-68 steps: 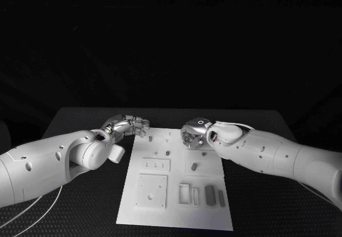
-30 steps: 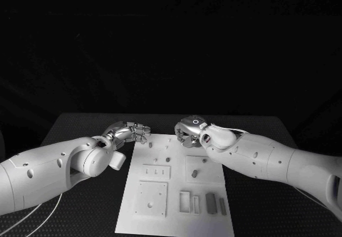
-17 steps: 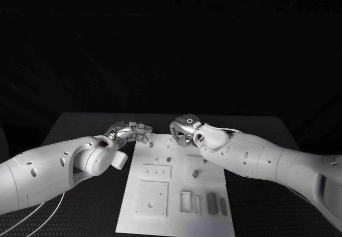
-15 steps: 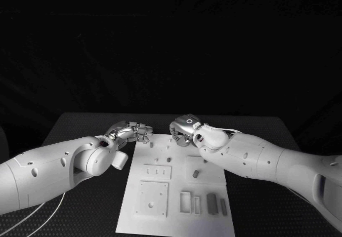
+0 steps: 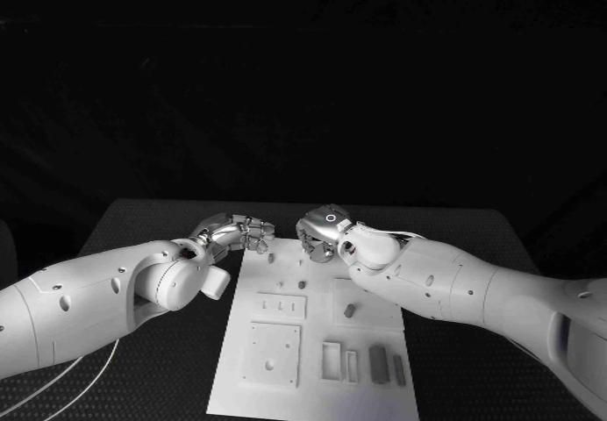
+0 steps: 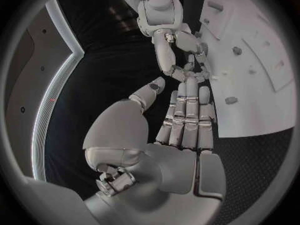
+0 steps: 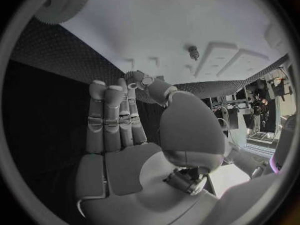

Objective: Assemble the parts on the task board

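Note:
The white task board [image 5: 311, 396] lies lengthwise in the middle of the black table. My left hand [image 5: 238, 233] hovers at the board's far left corner, and my right hand [image 5: 319, 232] is over its far edge, close beside the left. In the left wrist view my left hand [image 6: 181, 130] has straight fingers, the thumb apart and a bare palm, and the right hand's fingers [image 6: 181, 45] are just beyond its fingertips beside the board [image 6: 250, 95]. My right hand [image 7: 125, 130] brings thumb and fingertips together; anything between them is hidden. Small pegs [image 5: 303, 283] [image 5: 348, 309] stand in the board, and grey bars [image 5: 377, 358] lie near its front.
Raised white blocks sit on the board: a square plate [image 5: 269, 351] at the front left and a smaller one [image 5: 281, 304] behind it. A thin cable [image 5: 76, 373] curves over the table under my left arm. Bare black table flanks the board on both sides.
My right hand has moved from over the board's far right part leftward to the far edge, stopping short of the left hand. The left hand has edged slightly toward it.

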